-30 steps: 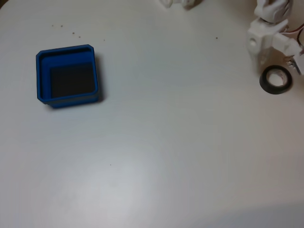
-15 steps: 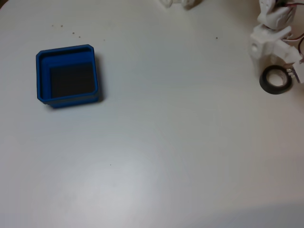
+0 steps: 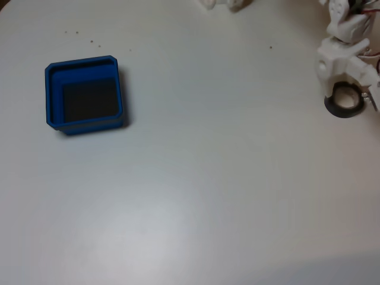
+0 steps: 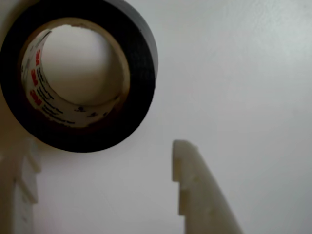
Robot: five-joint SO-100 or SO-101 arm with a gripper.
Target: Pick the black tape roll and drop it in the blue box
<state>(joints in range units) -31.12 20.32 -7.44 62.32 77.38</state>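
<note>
The black tape roll (image 3: 343,107) lies flat on the white table at the far right of the fixed view, its far rim covered by the white arm. My gripper (image 3: 350,88) hovers directly over it. In the wrist view the black tape roll (image 4: 139,58), with a pale printed core, sits at the upper left, and my gripper (image 4: 105,146) stands open just short of it. One white finger (image 4: 197,190) is to the right of the roll, the other (image 4: 19,190) at the left edge. Nothing is held. The blue box (image 3: 53,95) rests far off at the left, dark inside.
A white crumpled object (image 3: 222,3) pokes in at the table's top edge. Small dark specks (image 3: 91,41) dot the surface above the box. Bare white tabletop (image 3: 225,154) stretches between the box and the roll.
The arm has shifted right and toward the bottom edge of the fixed view, coming over the tape roll so it now hides the roll's far rim. Roll and box have not moved.
</note>
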